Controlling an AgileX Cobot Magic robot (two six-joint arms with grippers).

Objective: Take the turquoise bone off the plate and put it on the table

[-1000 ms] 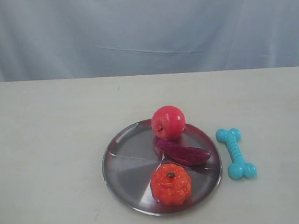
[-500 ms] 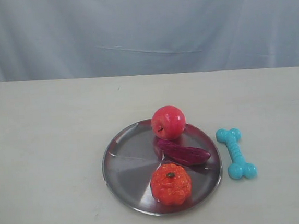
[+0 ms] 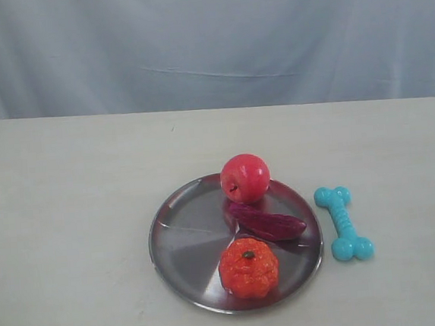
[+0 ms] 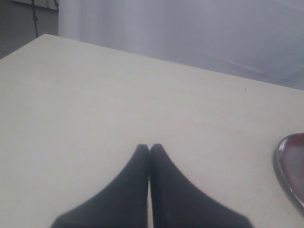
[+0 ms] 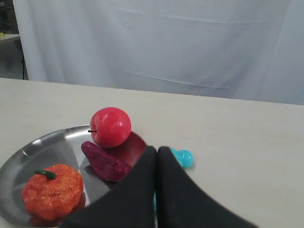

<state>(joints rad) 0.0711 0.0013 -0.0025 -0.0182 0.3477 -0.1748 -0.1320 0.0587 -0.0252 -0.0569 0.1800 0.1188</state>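
A pale blue-white curtain (image 3: 207, 42) fills the upper part of the exterior view, and the off-white table (image 3: 70, 222) spreads below it, bare across the left side of the frame. Neither arm shows in this view. The left wrist view shows the left gripper (image 4: 150, 148) with its two dark fingers pressed together, holding nothing, over plain tabletop, with only a sliver of metal rim at the edge of that view. Lower centre of the exterior frame sits the plate (image 3: 186, 234), round, shiny and undivided. A red apple (image 3: 245, 177) rests at its upper right rim, a purple sweet potato (image 3: 267, 220) lies slanted just below the apple, and an orange pumpkin (image 3: 248, 266) sits on the near side, close beside the sweet potato. Just right of the plate, clear of its rim, the turquoise bone (image 3: 344, 223) lies flat on the table, slanted from upper left to lower right. In the right wrist view the right gripper (image 5: 157, 151) has its fingers closed against each other and empty. One knob of the bone peeks out just beyond the fingertips, beside the plate, while the fingers hide the rest of it.
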